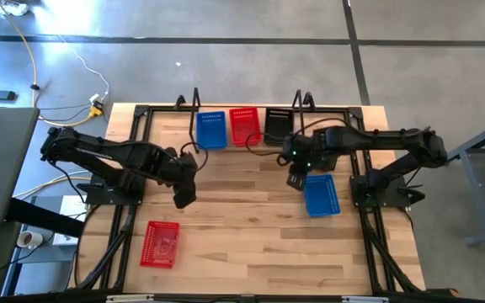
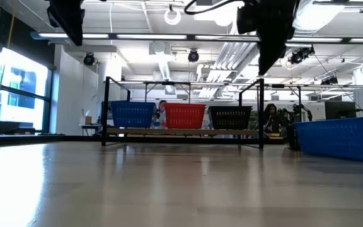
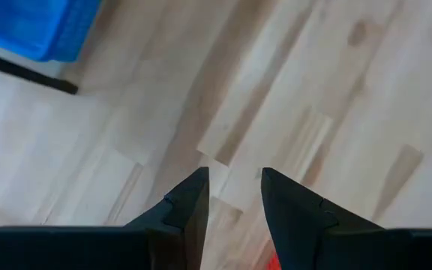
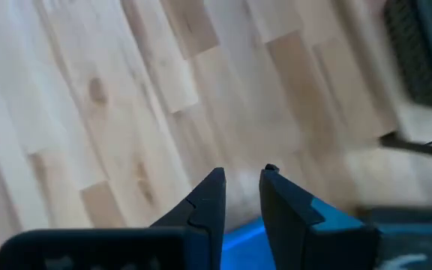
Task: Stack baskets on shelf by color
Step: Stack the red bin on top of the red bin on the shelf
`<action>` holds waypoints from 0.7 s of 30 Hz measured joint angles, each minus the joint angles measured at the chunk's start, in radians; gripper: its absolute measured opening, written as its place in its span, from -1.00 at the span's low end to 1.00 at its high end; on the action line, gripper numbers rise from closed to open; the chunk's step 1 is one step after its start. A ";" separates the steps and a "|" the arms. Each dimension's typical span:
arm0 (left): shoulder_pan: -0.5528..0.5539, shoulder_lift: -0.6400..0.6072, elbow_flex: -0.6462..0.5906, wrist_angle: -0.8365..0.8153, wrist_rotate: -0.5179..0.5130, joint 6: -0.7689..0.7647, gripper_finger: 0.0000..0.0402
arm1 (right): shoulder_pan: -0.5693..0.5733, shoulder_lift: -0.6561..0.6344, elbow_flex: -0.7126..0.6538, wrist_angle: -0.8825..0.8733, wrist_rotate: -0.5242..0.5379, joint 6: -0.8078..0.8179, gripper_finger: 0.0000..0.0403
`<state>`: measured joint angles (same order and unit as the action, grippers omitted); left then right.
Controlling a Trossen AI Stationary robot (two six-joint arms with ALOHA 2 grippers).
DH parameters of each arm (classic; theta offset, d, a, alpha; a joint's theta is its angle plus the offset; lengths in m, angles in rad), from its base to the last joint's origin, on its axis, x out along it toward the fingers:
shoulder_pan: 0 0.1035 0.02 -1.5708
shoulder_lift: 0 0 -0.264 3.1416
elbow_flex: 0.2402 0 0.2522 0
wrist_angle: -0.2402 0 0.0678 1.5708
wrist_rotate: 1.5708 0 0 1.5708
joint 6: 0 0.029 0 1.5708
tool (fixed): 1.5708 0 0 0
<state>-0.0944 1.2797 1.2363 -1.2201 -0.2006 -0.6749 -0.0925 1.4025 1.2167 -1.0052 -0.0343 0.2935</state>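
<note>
Jaws of both grippers stand slightly spread and empty above the wooden counter (image 1: 251, 227). The right gripper (image 1: 296, 179) hangs just beside a blue perforated plastic basket (image 1: 321, 194); the left gripper (image 1: 183, 199) hangs apart from a red perforated plastic basket (image 1: 160, 243).

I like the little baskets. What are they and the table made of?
The baskets, like the loose blue basket and red basket, look like plastic: bright, even color with rows of small holes. The table looks like pale wood: its top shows strips with grain and a faint sheen.
</note>
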 joint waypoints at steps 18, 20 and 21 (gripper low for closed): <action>-0.185 0.000 0.000 0.007 0.104 0.094 -0.43 | 0.323 0.000 -0.001 -0.180 -0.007 0.333 -0.65; -0.205 0.000 0.000 0.012 0.104 0.090 -0.43 | 0.361 0.000 -0.005 -0.181 -0.007 0.346 -0.65; -0.215 0.000 0.000 0.016 0.105 0.087 -0.43 | 0.379 0.001 -0.008 -0.181 -0.005 0.356 -0.65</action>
<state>-0.3089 1.2794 1.2364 -1.2038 -0.0961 -0.5877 0.2869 1.4033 1.2086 -1.1862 -0.0396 0.6496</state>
